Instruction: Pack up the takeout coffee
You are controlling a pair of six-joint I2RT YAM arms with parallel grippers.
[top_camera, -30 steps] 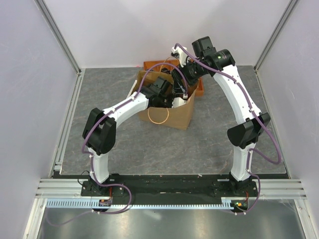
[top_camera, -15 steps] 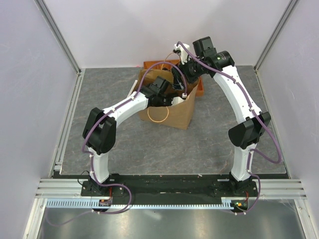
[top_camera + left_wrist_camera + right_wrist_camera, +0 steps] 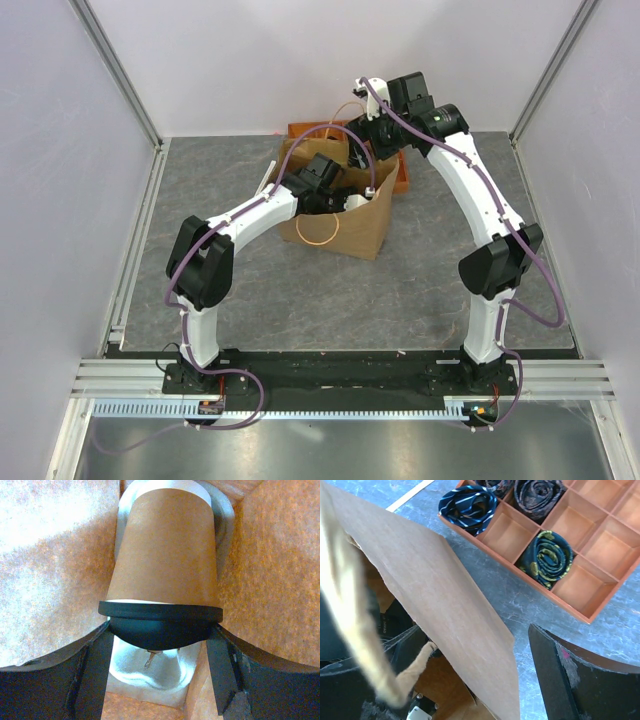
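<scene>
The takeout coffee point(image 3: 162, 555), a brown paper cup with a black lid, lies between my left gripper's point(image 3: 160, 632) fingers, deep inside the brown paper bag point(image 3: 345, 232). Both fingers press on the lid's sides, so the left gripper is shut on the cup. The cup's base rests in a pale moulded carrier point(image 3: 150, 675). My right gripper point(image 3: 475, 672) is open and straddles the bag's wall point(image 3: 435, 580) at the top rim. One finger is inside the bag and the other outside, and a bag handle point(image 3: 350, 630) drapes over the inner finger.
An orange divided tray point(image 3: 580, 580) holding rolled ties point(image 3: 547, 557) sits right behind the bag. From above it shows at the bag's back right point(image 3: 402, 178). Both arms crowd over the bag's mouth. Grey tabletop point(image 3: 300, 290) surrounds the bag, with white walls at the sides.
My right gripper has moved back from the bag's mouth to its rear rim, carrying a handle loop with it. The left arm has stayed in the bag.
</scene>
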